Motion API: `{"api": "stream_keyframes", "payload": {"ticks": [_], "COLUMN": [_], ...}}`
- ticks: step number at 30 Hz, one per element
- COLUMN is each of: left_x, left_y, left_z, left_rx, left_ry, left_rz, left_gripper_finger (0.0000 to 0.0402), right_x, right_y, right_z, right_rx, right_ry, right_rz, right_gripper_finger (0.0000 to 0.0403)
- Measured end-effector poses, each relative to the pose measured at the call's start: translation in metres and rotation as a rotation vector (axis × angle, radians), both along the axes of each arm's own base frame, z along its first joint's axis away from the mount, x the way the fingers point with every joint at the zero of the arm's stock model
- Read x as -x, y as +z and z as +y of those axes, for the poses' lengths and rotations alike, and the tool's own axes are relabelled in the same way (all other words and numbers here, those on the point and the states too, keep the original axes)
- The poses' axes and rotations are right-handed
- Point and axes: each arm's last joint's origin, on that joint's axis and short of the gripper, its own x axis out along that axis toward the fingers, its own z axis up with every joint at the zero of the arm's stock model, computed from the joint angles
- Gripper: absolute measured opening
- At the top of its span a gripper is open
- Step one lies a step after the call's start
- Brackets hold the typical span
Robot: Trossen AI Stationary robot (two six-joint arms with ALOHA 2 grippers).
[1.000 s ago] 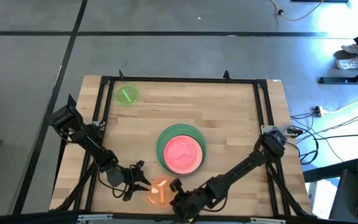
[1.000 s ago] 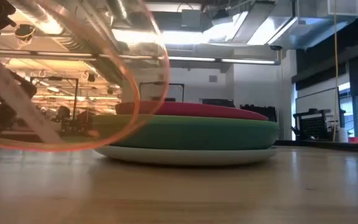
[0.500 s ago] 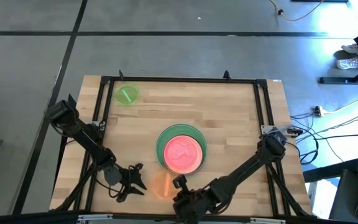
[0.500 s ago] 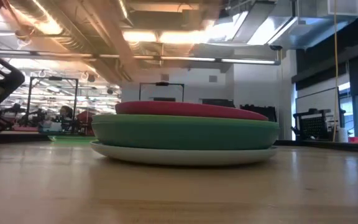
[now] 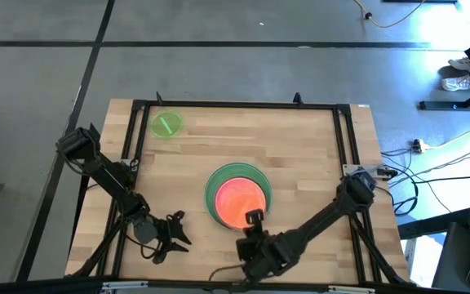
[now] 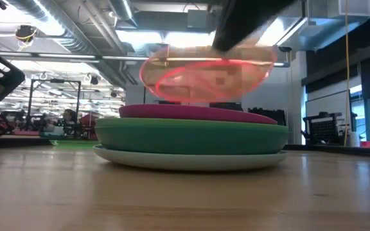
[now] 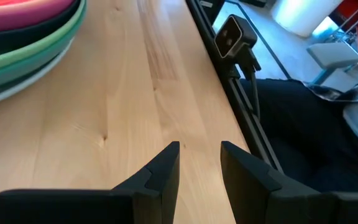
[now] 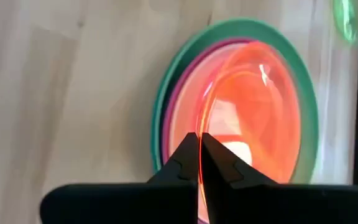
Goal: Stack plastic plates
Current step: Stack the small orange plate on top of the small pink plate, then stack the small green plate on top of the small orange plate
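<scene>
- Pinching the rim of the round translucent orange plastic plate between my right gripper fingers, which are pressed together on its edge; the gripper sits at the near edge of the stack in the high view.
- Orange plate hangs tilted in the air just above the stack, not touching it, per the low view.
- Stack of round plastic plates sits near the table's middle: pink-red plate on top, teal plate under it, pale blue-grey plate at the bottom on the wooden table.
- My left gripper waits low at the near-left of the table, fingers spread, holding nothing, apart from the stack.
- Small round lime green plastic plate lies alone at the far-left corner, well apart from the stack.
</scene>
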Motion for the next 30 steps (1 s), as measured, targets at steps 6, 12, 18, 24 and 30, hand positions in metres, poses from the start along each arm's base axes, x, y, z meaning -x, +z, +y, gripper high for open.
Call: {"api": "stream_keyframes", "payload": {"ticks": [6, 12, 18, 24, 30], "left_x": [0.0, 0.0, -0.001, -0.006, -0.015], "left_y": [0.0, 0.0, 0.0, 0.001, 0.013], "left_z": [0.0, 0.0, 0.002, 0.007, 0.02], "left_rx": [-0.009, -0.03, -0.063, -0.066, -0.06], "left_ry": [-0.004, -0.012, 0.046, 0.079, 0.115], "left_rz": [-0.003, -0.013, -0.046, -0.05, -0.083], "left_gripper_finger": [0.011, 0.011, 0.011, 0.011, 0.011], "right_x": [-0.011, -0.022, -0.032, -0.029, -0.004], "right_y": [-0.028, -0.042, -0.045, -0.037, -0.008], "right_z": [-0.018, -0.033, -0.047, -0.04, -0.015], "right_rx": [0.0, -0.15, -0.2, -0.164, 0.037], "right_ry": [-0.03, -0.086, -0.192, -0.115, -0.035], "right_rz": [-0.008, 0.025, -0.034, -0.022, -0.147], "right_gripper_finger": [0.0, 0.0001, 0.0027, 0.0095, 0.0121]}}
